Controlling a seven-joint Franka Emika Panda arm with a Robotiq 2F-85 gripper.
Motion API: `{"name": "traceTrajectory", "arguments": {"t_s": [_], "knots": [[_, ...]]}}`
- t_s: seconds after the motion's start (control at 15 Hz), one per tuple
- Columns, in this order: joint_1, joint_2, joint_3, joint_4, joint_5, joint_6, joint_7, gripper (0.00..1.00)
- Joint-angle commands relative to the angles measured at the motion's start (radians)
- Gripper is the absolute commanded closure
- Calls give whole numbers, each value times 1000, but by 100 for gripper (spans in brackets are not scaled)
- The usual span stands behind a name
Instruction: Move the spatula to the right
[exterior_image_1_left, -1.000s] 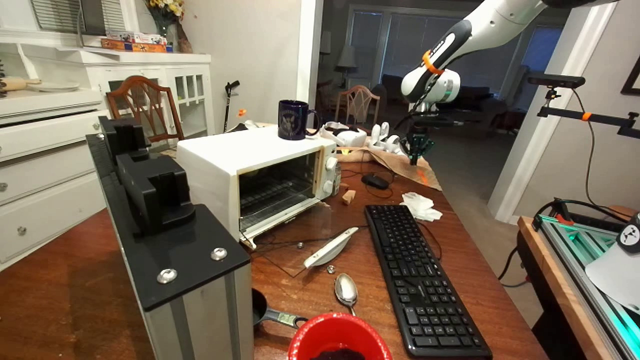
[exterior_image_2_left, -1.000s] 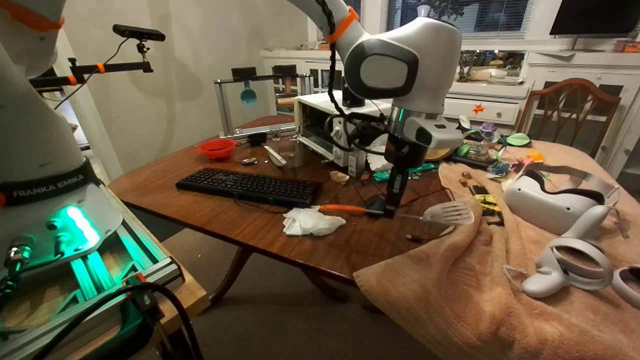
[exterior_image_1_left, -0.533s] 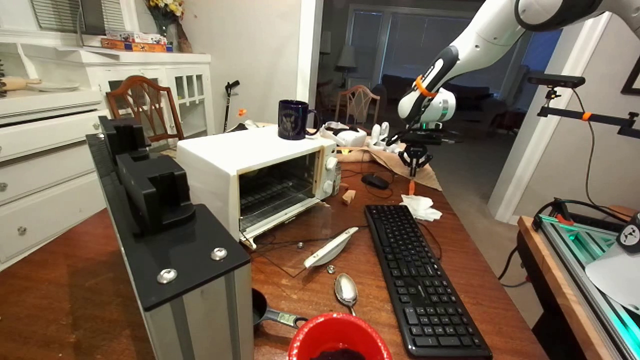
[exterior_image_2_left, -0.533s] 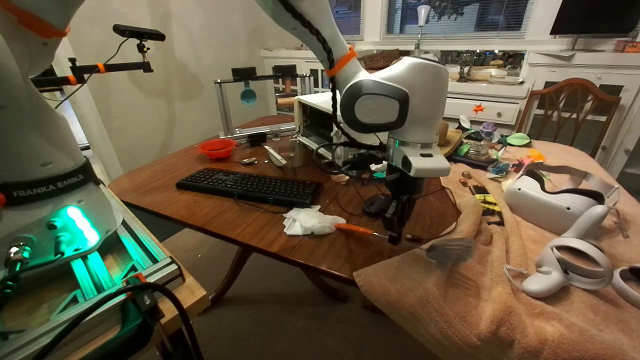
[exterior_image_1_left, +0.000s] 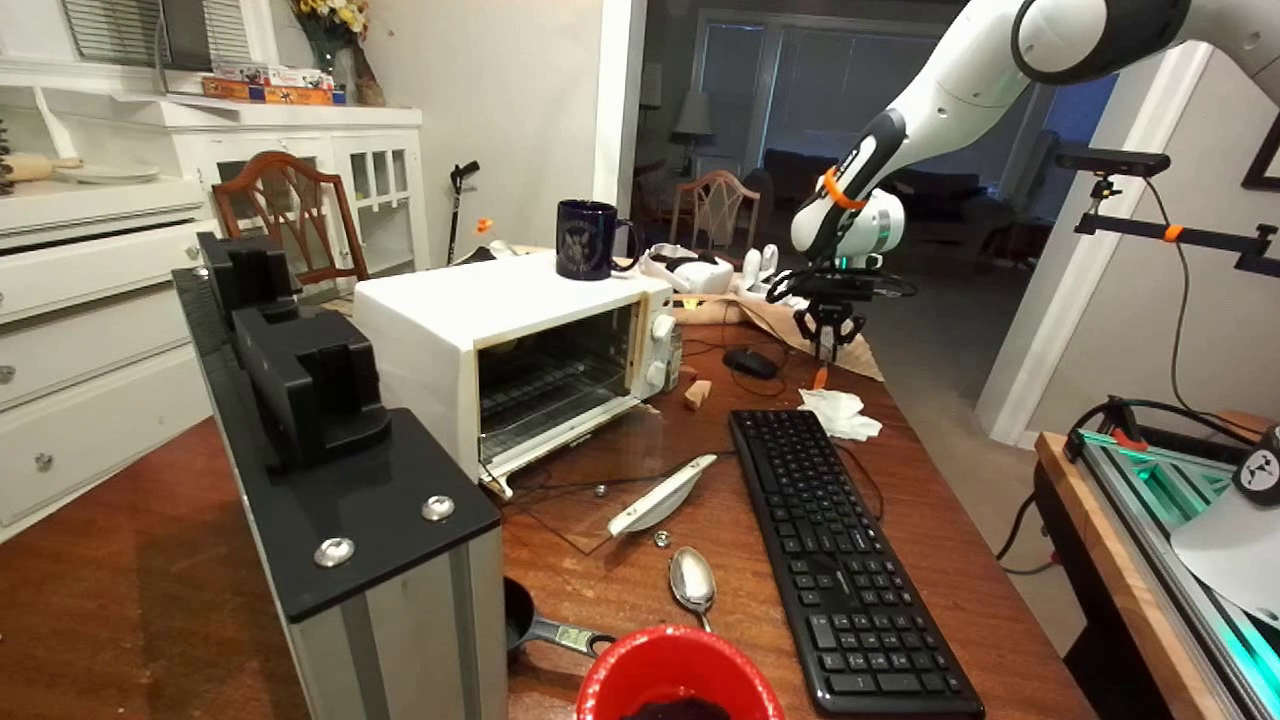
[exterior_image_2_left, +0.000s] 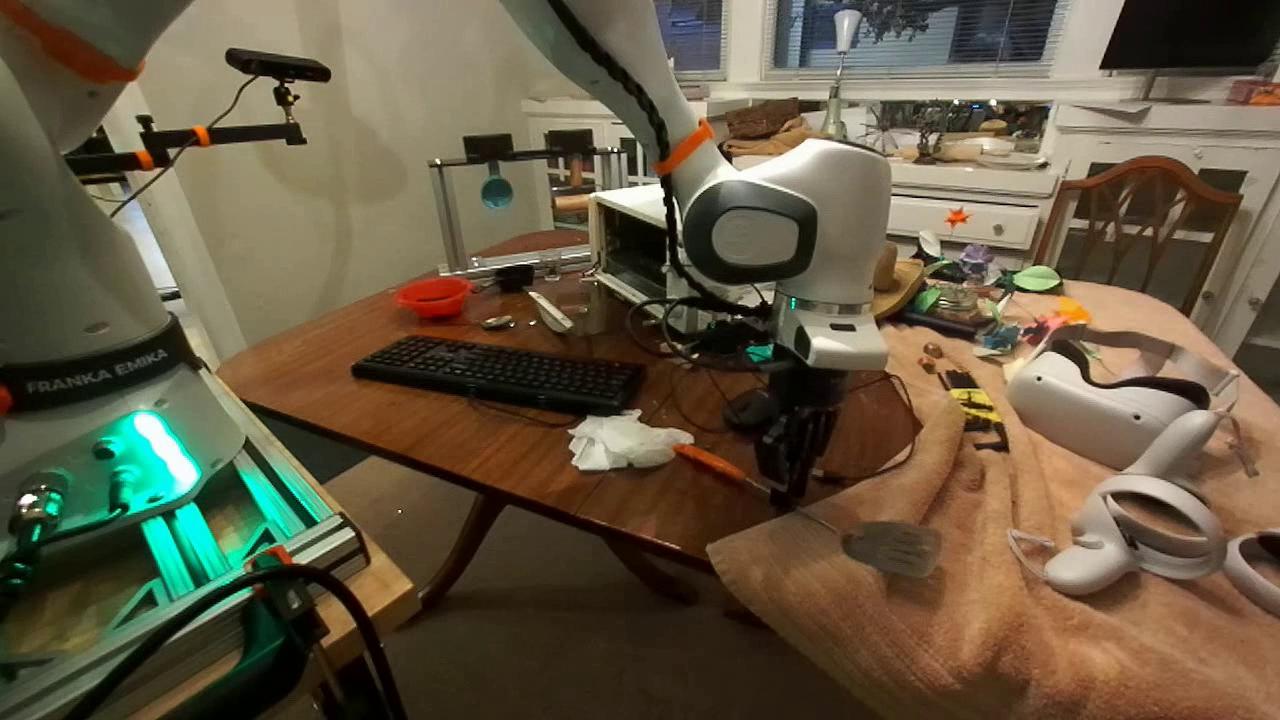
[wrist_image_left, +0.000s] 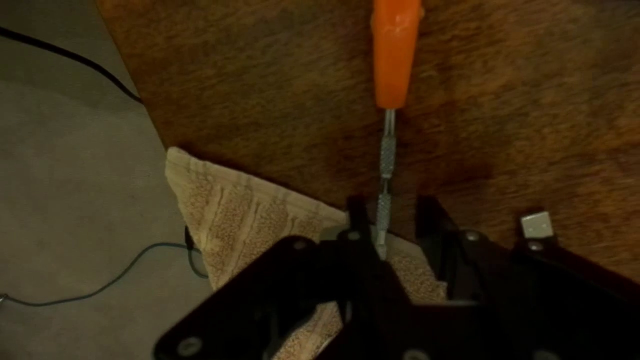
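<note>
Step in hand: Judged to be the set-down and let-go of the spatula (wrist_image_left: 392, 90); from stance alone, could also pass for the start of a grasp.
Gripper (wrist_image_left: 392, 202): Reaches down over the shaft (wrist_image_left: 387, 155) with fingers (wrist_image_left: 357, 212) parted part way, straddling without clamping. Shows a thin gap on one flank and a wider one on the other in the wrist view; appears to have hold of nothing. Not possible to rule out contact lower down, in shadow.
Next move: Calls, on the release reading, for a straight rise with fingers parted, so as not to drag or tip the shaft. Should avoid the USB plug (wrist_image_left: 537, 225), lying near one finger in the wrist view.
Spatula's place: Lies, by judgement, across table (exterior_image_2_left: 520, 450) and towel (exterior_image_2_left: 1000, 640), with handle (exterior_image_2_left: 712, 463) over the table and blade (exterior_image_2_left: 893, 549) over the towel in an exterior view.
Handle: Bright orange, smooth, glossy in one spot. Ends just beside the crumpled tissue (exterior_image_2_left: 620, 442); touching or not, cannot tell.
Shaft: Slim grey metal, ridged along two lengths. Passes over the towel's hem between the fingers.
Blade: Grey and slotted; seems to lie near flat, not confirmed.
Rightward shift: Not confirmable; no end mark in sight.
</note>
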Motion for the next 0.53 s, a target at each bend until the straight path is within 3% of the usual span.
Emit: {"name": "traceTrajectory", "arguments": {"t_s": [0.0, 0.27, 0.47], "knots": [[18, -23, -1, -9, -6, 4, -4, 37], [69, -126, -16, -90, -69, 21, -84, 6], [123, -256, -31, -199, -145, 45, -197, 0]]}}
